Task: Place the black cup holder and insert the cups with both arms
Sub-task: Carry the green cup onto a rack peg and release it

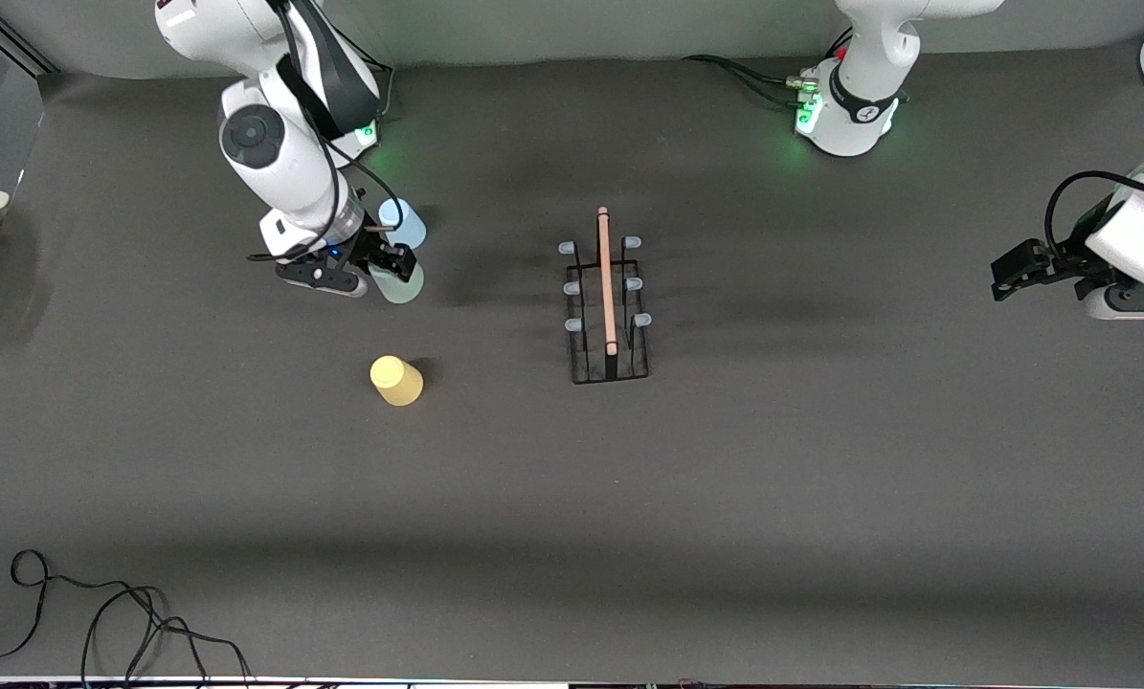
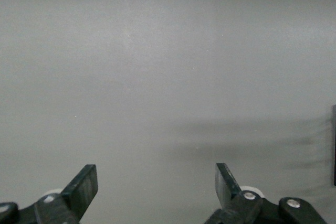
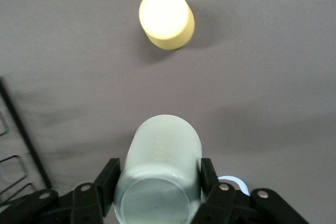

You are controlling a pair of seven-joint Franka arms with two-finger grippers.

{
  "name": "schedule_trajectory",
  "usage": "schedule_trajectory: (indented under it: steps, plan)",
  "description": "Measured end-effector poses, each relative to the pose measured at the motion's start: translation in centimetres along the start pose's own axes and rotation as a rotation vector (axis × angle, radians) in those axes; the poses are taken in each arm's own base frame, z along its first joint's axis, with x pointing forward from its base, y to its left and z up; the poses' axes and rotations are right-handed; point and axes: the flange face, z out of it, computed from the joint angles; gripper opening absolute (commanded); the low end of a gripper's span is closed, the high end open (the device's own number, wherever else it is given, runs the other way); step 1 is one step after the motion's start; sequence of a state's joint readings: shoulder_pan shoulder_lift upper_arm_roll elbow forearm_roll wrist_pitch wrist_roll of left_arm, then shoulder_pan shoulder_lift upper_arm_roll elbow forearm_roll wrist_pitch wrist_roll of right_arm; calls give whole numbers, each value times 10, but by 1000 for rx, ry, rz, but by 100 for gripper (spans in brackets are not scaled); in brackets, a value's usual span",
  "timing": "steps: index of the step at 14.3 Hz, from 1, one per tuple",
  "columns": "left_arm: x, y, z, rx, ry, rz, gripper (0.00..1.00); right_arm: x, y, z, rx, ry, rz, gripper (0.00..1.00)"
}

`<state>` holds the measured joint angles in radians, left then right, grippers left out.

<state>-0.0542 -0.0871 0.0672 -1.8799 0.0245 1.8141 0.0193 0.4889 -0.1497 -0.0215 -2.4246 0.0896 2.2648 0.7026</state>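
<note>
The black cup holder [image 1: 608, 287] stands mid-table with its wooden handle on top and nothing on its capped prongs; one edge of the black cup holder [image 3: 21, 135] also shows in the right wrist view. My right gripper [image 1: 394, 271] [image 3: 159, 169] is shut on the pale green cup [image 1: 401, 285] [image 3: 160, 150], toward the right arm's end of the table. The light blue cup [image 1: 405, 222] [image 3: 233, 182] stands right beside it. The yellow cup [image 1: 396, 380] [image 3: 166, 18] stands nearer the front camera. My left gripper [image 1: 1002, 276] [image 2: 156, 174] waits open and holds nothing, at the left arm's end.
A black cable [image 1: 102, 622] lies looped on the table at the edge nearest the front camera, toward the right arm's end. The two arm bases [image 1: 844, 120] stand along the farthest edge. Dark grey table surface [image 1: 820, 459] stretches around the holder.
</note>
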Motion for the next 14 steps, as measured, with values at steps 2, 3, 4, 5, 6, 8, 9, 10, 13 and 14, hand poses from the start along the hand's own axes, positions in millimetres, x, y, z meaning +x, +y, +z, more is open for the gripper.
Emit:
schedule_trajectory:
  steps: [2,3,4,5,6,8,9,10,13,14]
  plan:
    - [0,-1,0,0,0,-2,100,-3,-23,-21,26,6,40,0]
    - [0,-2,0,0,0,-3,100,-11,-40,-30,51,2,62,0]
    - [0,-2,0,0,2,-4,100,-20,-59,-38,73,-3,81,0]
    - [0,-3,0,0,3,-5,100,-30,-78,-46,91,-3,101,0]
    - [0,-4,0,1,5,-7,100,-39,-96,-51,104,-1,123,0]
    - [0,-5,0,1,6,-8,100,-54,-132,-60,127,-3,169,0]
    - [0,-5,0,1,6,-8,100,-61,-150,-62,138,-9,189,0]
    - [0,-5,0,1,6,-8,100,-66,-166,-61,144,-19,207,0]
    - [0,-5,0,1,6,-6,100,-84,-197,-41,115,-35,219,0]
    - [0,-5,0,1,6,-2,100,-93,-205,-31,92,-27,216,0]
